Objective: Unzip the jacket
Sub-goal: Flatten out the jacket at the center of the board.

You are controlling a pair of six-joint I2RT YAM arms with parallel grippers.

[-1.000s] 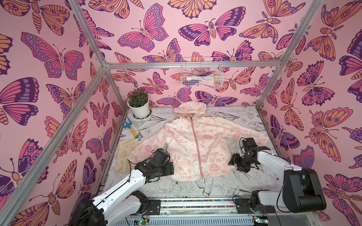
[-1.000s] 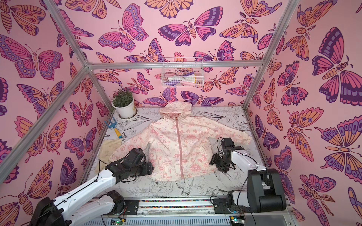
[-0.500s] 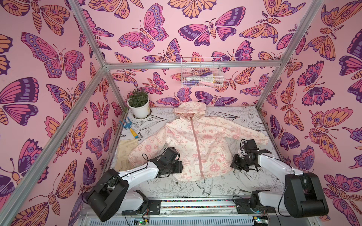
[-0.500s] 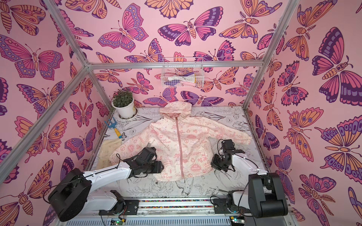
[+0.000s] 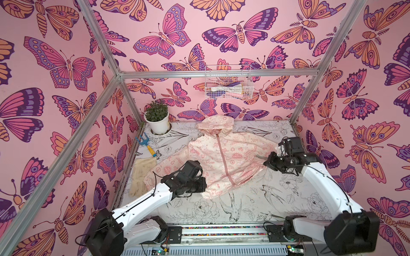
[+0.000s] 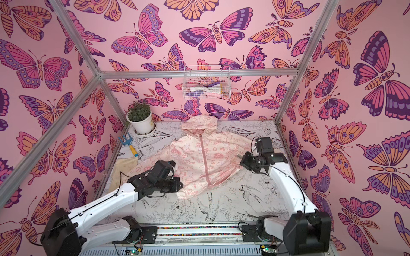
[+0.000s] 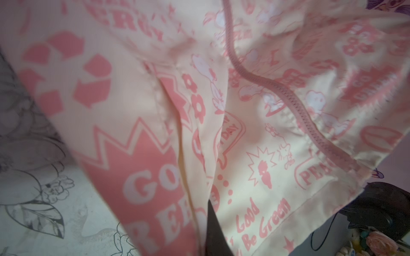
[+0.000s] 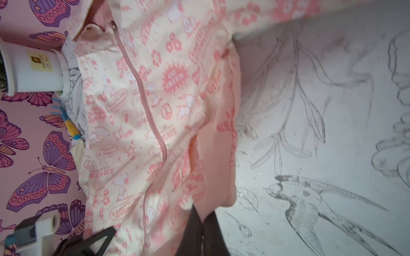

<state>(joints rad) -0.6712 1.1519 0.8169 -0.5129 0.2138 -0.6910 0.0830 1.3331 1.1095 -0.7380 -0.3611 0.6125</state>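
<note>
**Jacket sitting between both hands, zipper closed**

So the jacket [image 5: 221, 159] is spread front-up in the middle of the worktop [image 5: 244, 204], hood pointing at the back wall, and it sits right between the two arms. The pink zipper [image 5: 224, 159] runs down the front and looks done up the whole way in both top views.

The right hand [image 5: 265, 163] is at the jacket's side edge, just under the sleeve on that side. In the right wrist view its dark fingers [image 8: 199, 230] are pressed together with a fold of the pink-lined cloth pinched between them, so it has a firm hold of the fabric.

The left hand [image 5: 203, 185] is down at the bottom hem on the opposite side of the zipper, touching the cloth. The left wrist view only shows one dark finger [image 7: 214, 230] poking up with printed fabric bunched on both sides of it. That one is nearly closed, but honestly I can't tell whether it really has a grip.
</note>
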